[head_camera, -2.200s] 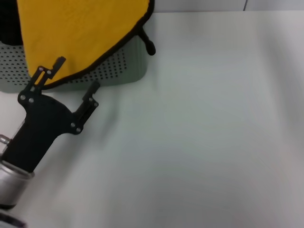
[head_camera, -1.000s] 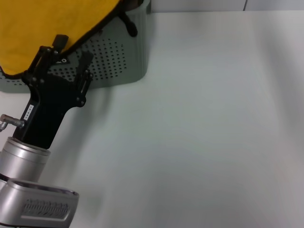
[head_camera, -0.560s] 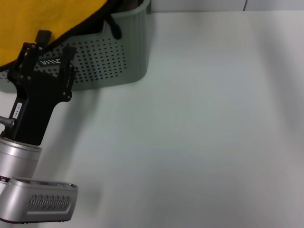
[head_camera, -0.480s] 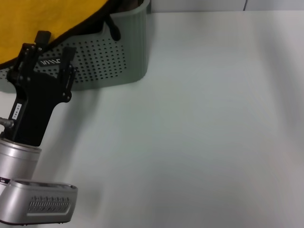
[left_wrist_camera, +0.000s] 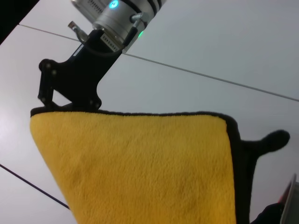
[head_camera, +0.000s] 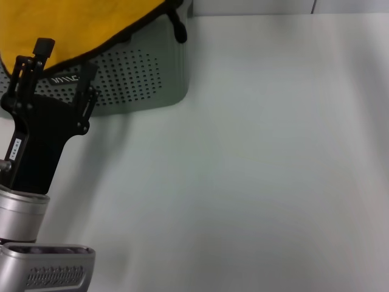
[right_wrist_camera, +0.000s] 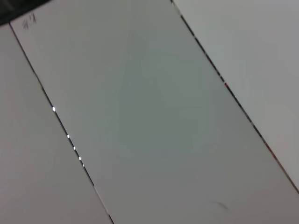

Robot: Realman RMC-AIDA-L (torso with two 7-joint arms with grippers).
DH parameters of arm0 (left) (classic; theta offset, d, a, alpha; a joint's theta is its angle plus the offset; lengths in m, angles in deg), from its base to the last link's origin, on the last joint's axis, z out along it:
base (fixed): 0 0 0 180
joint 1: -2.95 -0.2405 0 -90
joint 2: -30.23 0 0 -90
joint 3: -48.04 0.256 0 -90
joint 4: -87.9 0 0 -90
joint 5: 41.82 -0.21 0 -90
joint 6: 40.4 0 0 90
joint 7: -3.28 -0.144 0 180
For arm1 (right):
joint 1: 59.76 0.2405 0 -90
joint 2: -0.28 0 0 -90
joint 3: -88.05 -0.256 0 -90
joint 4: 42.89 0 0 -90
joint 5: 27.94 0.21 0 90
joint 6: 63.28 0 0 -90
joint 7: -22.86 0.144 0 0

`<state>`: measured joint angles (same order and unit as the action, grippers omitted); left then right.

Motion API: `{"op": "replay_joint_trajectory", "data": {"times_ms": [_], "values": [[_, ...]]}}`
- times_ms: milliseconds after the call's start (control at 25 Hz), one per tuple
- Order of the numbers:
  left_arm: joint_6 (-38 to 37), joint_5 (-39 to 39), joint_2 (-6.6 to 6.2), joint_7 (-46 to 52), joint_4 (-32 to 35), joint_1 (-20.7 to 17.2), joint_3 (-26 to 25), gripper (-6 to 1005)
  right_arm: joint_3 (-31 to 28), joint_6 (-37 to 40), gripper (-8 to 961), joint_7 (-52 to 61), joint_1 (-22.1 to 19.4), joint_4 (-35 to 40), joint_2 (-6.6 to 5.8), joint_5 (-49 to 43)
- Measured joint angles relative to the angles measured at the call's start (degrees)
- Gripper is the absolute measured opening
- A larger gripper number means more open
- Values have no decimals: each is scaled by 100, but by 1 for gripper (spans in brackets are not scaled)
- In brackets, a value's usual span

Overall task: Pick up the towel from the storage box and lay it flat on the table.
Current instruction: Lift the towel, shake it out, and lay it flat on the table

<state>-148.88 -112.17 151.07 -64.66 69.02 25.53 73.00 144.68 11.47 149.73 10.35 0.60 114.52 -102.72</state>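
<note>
Head view, nearest first: the left arm's silver wrist sits at the lower left. The left gripper (head_camera: 65,58) reaches forward from it to the front wall of the box (head_camera: 140,79). Its two black fingers stand apart with nothing pinched. One fingertip (head_camera: 42,45) overlaps the yellow face of the towel (head_camera: 79,24). The other is in front of the perforated wall, beside the small black label (head_camera: 64,79). The towel's black-stitched lower edge runs between them. Judgement: the fingers are spread to take that free edge, so the cloth can be held at two places before spreading.

The towel hangs in front of and above the box, yellow side to the camera, and is not lying in it. Its black loop (head_camera: 177,27) dangles by the box's far corner. The white table (head_camera: 255,170) to the right carries nothing, and that is where the cloth should be laid.

What the head view lacks is the support point, since the towel's top runs out of frame. The left wrist view supplies it. The right gripper (left_wrist_camera: 44,106) appears clamped on one upper corner of the towel (left_wrist_camera: 140,168), which hangs stretched below it. The loop (left_wrist_camera: 273,139) sticks out at the opposite corner. This view does not show the left arm's own fingers.

The right wrist view shows only pale panels with dark seams: no towel, box or fingers.
</note>
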Motion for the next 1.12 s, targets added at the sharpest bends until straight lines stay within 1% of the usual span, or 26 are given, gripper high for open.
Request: {"op": "replay_joint_trajectory", "data": {"times_ms": [120,320,520,720,880,1120], "values": [[0,0,0,-7,-2,40,-9,687,9,17,9,78,-38,-2,27,107],[12,7,0,-28,-8,118,-34,695,32,39,9,95,-29,-4,111,285],[26,56,0,-35,-11,186,-41,693,124,26,9,80,79,-229,176,599],[71,65,0,-35,-45,206,-83,691,333,-39,8,16,153,-473,196,1115],[83,55,0,-9,-125,278,-340,689,640,-149,8,-70,120,-503,198,1500],[71,54,0,167,-218,441,-584,687,732,-168,8,-105,12,-557,196,1622]]}}
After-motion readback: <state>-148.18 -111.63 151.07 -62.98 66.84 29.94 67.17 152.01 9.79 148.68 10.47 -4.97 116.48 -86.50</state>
